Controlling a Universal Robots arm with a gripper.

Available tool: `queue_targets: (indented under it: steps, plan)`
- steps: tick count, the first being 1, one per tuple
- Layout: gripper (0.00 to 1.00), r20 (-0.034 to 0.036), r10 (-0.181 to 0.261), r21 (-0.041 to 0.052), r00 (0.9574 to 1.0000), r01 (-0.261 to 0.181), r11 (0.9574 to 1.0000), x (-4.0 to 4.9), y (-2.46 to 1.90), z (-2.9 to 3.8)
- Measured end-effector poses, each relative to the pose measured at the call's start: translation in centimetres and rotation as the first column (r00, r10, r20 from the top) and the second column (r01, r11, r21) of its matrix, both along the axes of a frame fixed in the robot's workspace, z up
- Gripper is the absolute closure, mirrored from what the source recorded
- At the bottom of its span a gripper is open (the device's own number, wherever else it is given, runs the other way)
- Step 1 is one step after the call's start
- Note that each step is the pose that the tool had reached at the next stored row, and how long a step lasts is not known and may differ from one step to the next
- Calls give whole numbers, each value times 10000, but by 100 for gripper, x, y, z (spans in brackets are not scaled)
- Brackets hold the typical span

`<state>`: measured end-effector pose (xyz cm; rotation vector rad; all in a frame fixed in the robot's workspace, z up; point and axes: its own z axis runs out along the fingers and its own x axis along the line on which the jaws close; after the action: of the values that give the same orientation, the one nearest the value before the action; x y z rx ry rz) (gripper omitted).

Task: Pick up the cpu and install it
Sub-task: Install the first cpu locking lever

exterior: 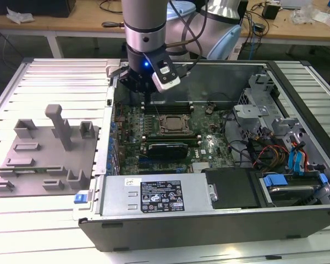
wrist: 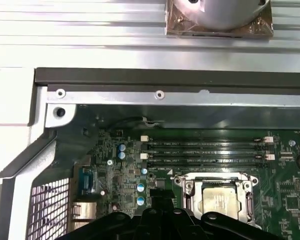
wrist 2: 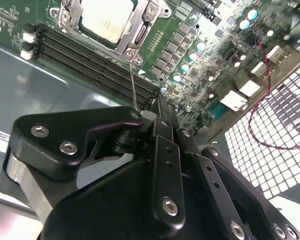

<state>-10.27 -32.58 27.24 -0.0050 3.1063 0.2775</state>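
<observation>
Slatted worktop (exterior: 44,77), open case (exterior: 209,225) — the claw (exterior: 147,103), pinched closed and empty, hangs up-left of the cpu (exterior: 172,124), seated in the motherboard (exterior: 209,144), mid-frame in the exterior view.

My end effector (wrist 2: 160,112): matt black links, bright steel screw heads.
cpu (wrist 2: 107,15): silvery-white metal top plate, dull satin sheen.
Motherboard (wrist: 120,170): green lacquered board, faintly glossy.
Computer case (exterior: 209,223): grey sheet metal, matt.
Surface (exterior: 60,77): ribbed pale metal, brushed look.
Parts fixture (exterior: 44,159): grey plastic, matt.
</observation>
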Motion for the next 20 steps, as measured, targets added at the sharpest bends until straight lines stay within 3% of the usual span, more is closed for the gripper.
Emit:
queue_targets:
  steps: [2, 4, 11, 16, 20]
  plan:
    - [89, 1, 0, 325, 10000, 0, 9995, -3, -5, -16]
    - [89, 1, 0, 524, 10000, 0, 9986, -7, -10, -29]
    - [89, 0, 0, 924, 10000, 0, 9957, -17, -22, -117]
    - [89, 2, 0, 1156, 10000, 0, 9933, -17, -22, -178]
    - [89, -30, 1, 1203, 10000, 3, 9927, 12, -22, -226]
